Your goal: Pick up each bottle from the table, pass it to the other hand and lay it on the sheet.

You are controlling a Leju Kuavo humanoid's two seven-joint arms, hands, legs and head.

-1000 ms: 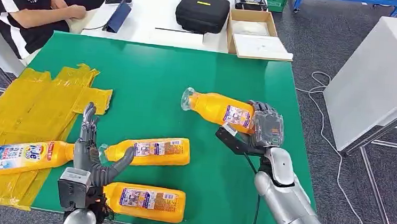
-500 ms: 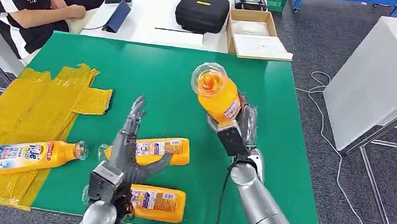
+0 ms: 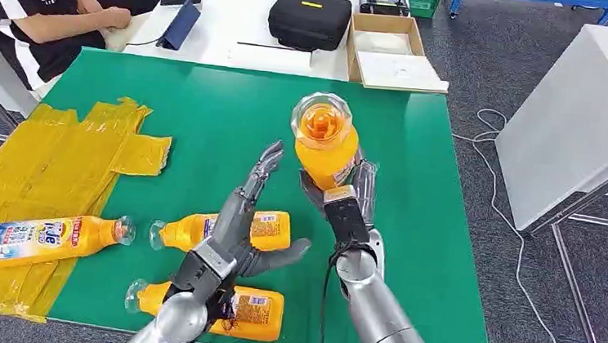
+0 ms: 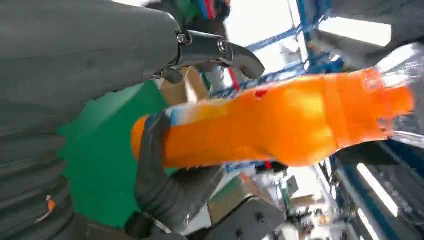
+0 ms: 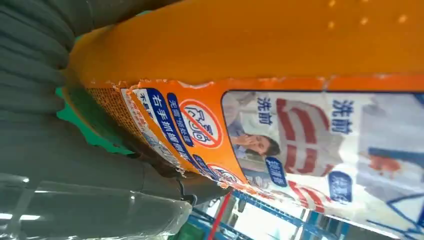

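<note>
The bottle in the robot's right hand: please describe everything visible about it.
The raised bottle is orange, of plastic as it looks, with a clear cap at its top end pointing toward the head camera. A printed blue, white and orange label wraps its lower body. The right hand grips it from below, holding it above the green table. The open left hand is close beside it, apparently not touching.

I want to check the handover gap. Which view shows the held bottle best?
The left wrist view: the bottle shows side-on, nearly full length. The head view sees it cap-first in the right robot hand; the right wrist view shows just its label.
</note>
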